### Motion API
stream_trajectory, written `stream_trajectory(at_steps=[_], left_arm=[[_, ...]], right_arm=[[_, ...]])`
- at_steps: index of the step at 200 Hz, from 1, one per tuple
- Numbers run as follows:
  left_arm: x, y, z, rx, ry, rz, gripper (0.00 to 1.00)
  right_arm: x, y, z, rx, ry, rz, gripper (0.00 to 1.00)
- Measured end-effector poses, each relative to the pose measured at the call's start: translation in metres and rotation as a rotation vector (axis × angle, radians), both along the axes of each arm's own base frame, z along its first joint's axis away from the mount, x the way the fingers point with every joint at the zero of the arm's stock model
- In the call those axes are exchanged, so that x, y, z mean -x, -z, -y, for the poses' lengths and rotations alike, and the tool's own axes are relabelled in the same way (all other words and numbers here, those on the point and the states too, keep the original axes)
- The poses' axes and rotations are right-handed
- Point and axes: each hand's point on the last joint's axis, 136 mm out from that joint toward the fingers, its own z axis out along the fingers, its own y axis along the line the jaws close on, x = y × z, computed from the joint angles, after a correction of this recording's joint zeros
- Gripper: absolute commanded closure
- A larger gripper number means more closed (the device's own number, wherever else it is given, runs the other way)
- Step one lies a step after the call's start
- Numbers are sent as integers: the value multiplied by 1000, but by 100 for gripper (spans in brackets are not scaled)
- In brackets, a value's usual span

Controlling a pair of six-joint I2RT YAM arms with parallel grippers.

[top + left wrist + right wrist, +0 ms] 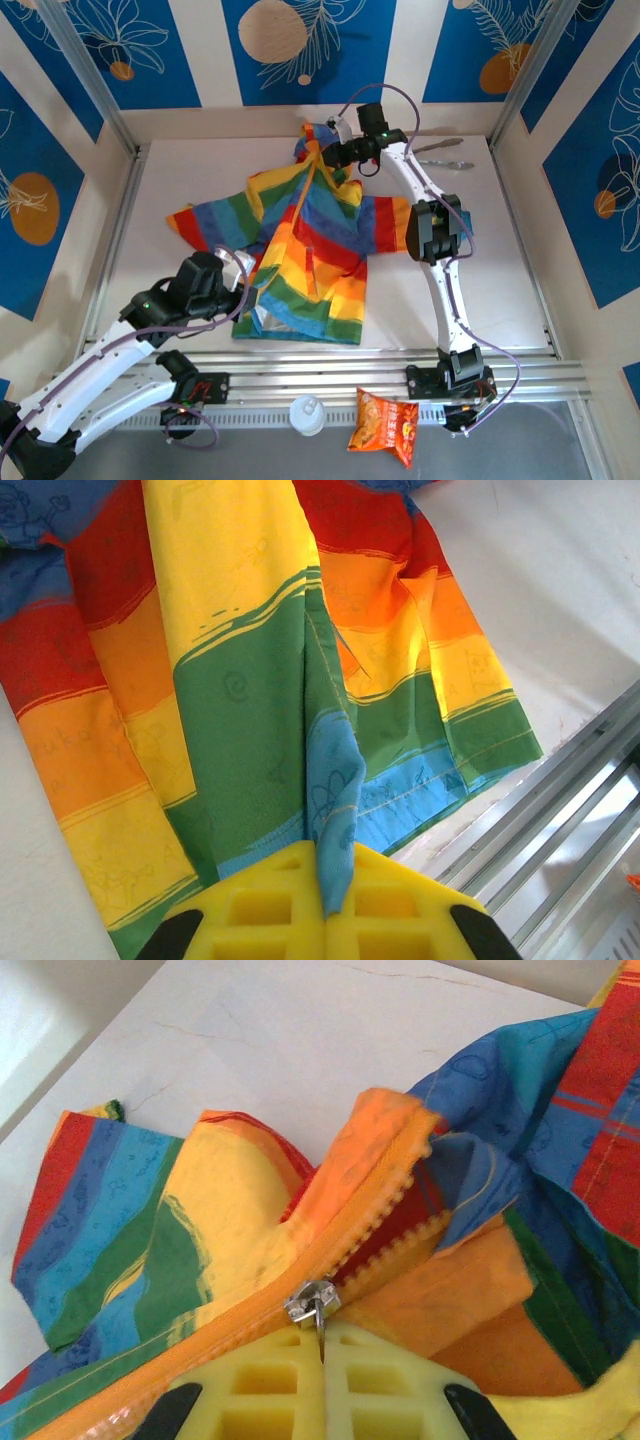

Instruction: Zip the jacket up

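Worktop (510,250) bare at 3 o'clock, beyond the right arm (440,280), and along a strip at 9 o'clock. Jacket (310,250) spread over the centre, sleeves out toward 9 and 3. Right arm bars 1 through 5 o'clock; left arm (120,340) crosses 7. Metal tongs (445,150) at 1 o'clock by the far edge.

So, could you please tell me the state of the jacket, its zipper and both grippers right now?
jacket: spread face up on the table, front mostly closed.
zipper slider: near the collar, teeth above it apart.
left gripper: shut on the jacket hem.
right gripper: shut on the zipper pull.
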Motion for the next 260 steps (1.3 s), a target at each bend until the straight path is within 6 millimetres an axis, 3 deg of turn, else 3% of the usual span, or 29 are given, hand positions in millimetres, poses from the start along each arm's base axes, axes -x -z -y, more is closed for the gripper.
stream_trajectory(at_steps=[61,90,170,223,260], left_arm=[[-1,4,-1,-8,-5,-2,100],[-6,5,0,-11,-19,9,100],[-25,36,6,-49,-53,-5,100],[-45,54,7,-62,-96,-20,100],[-51,72,9,-74,-107,-52,98]], right_arm=[[-26,3,21,-20,78,5,100],[-32,1,21,-35,86,16,100],[-54,14,20,-55,114,53,100],[-66,23,35,-65,160,44,100],[-69,24,39,-42,179,57,83]])
